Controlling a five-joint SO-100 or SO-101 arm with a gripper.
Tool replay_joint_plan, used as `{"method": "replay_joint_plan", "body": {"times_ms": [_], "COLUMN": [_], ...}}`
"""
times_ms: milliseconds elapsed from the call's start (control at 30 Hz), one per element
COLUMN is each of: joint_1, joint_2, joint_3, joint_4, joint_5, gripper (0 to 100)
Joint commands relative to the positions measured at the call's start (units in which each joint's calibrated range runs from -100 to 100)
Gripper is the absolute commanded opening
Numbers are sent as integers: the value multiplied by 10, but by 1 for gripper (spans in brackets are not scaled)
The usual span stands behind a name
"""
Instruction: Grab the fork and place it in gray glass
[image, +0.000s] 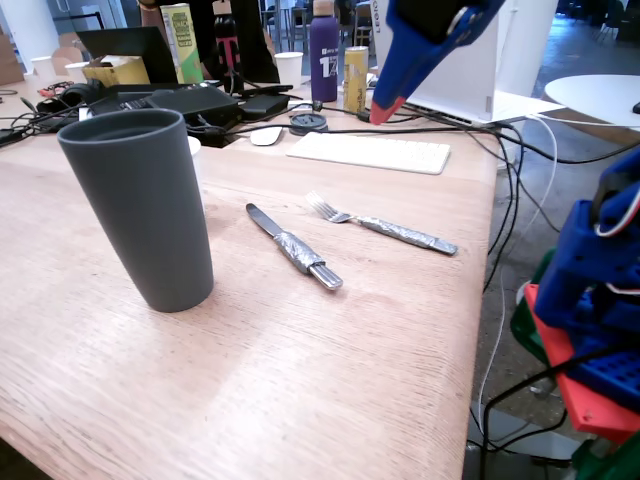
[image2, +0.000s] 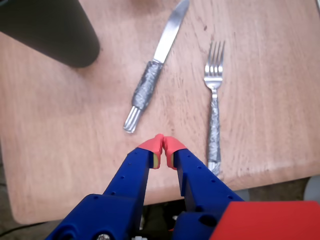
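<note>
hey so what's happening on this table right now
A blue robot arm hangs above a wooden table, its gripper shut and empty, red-tipped fingers pressed together. In the wrist view the fork lies flat ahead and slightly right of the fingers, untouched, with a tape-wrapped knife beside it on the left. The gray glass stands upright farther left. Nothing has been picked up yet.

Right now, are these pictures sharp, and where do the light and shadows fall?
In the fixed view, the gray glass and fork are sharp, soft shadows lie on the table, and the gripper looks slightly blurred. In the wrist view, the light is even, the knife blade shines, and the glass is dark.
</note>
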Motion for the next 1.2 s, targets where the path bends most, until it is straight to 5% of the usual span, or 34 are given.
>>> {"method": "replay_joint_plan", "body": {"times_ms": [0, 633, 767, 1000, 1167], "joint_1": [54, 80, 88, 254, 264], "joint_2": [1, 31, 92, 261, 336], "joint_3": [-16, -4, -11, -12, -30], "joint_4": [-3, -3, -5, -122, -163], "joint_5": [32, 42, 80, 131, 133], "gripper": [0, 0, 0, 0, 0]}}
